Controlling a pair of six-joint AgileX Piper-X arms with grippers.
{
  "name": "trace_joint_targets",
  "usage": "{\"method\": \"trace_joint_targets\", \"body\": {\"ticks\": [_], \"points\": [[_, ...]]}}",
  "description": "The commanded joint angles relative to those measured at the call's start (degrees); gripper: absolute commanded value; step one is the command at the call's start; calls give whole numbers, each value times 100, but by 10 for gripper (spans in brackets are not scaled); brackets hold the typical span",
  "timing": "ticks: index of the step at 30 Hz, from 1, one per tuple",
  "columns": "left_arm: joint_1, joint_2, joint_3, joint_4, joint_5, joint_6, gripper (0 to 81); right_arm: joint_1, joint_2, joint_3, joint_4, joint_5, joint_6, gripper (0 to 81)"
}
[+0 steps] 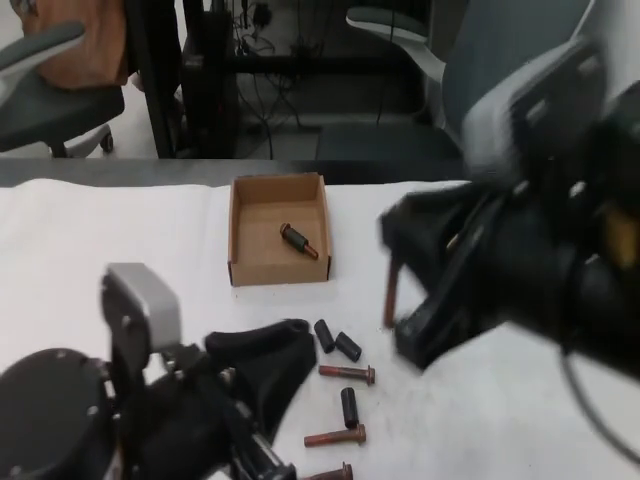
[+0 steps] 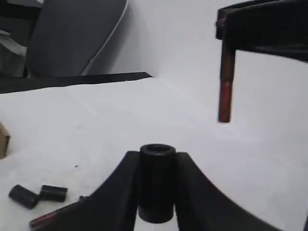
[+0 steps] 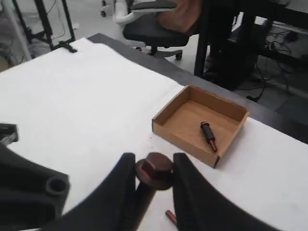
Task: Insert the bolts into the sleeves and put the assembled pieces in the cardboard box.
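Note:
My left gripper [image 2: 157,192] is shut on an upright black sleeve [image 2: 157,183], low over the white bench near the loose parts; it is also seen at front left [image 1: 285,335]. My right gripper [image 3: 154,178] is shut on a rusty bolt [image 3: 154,171] just under its head. That bolt [image 1: 390,293] hangs upright with its tip well above the bench, right of the cardboard box [image 1: 240,235]. It hangs a short way beyond the sleeve, clear of it [image 2: 225,91]. One assembled piece [image 1: 298,240] lies inside the box [image 3: 166,122].
Loose black sleeves [image 1: 324,335], [image 1: 348,346], [image 1: 349,406] and bolts [image 1: 347,373], [image 1: 335,436], [image 1: 330,472] lie on the cloth between the arms. Office chairs and a desk frame stand behind the bench. The cloth left of the box is bare.

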Motion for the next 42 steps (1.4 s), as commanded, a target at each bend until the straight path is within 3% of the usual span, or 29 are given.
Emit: {"method": "trace_joint_targets", "body": {"ticks": [1, 9, 13, 23, 42], "points": [[-11, 270, -29, -414, 469, -63, 18, 144, 222, -27, -508, 132, -420, 6], [-268, 337, -29, -505, 461, 337, 18, 144, 586, -234, -843, 28, -614, 6], [-270, 337, -29, -611, 447, 413, 18, 144, 725, -304, -791, -209, -559, 6], [-256, 337, -29, -978, -152, 629, 18, 211, 782, -340, -649, -207, -242, 6], [-256, 337, -29, -911, -599, 890, 18, 276, 782, -789, -401, -27, 156, 6]]}}
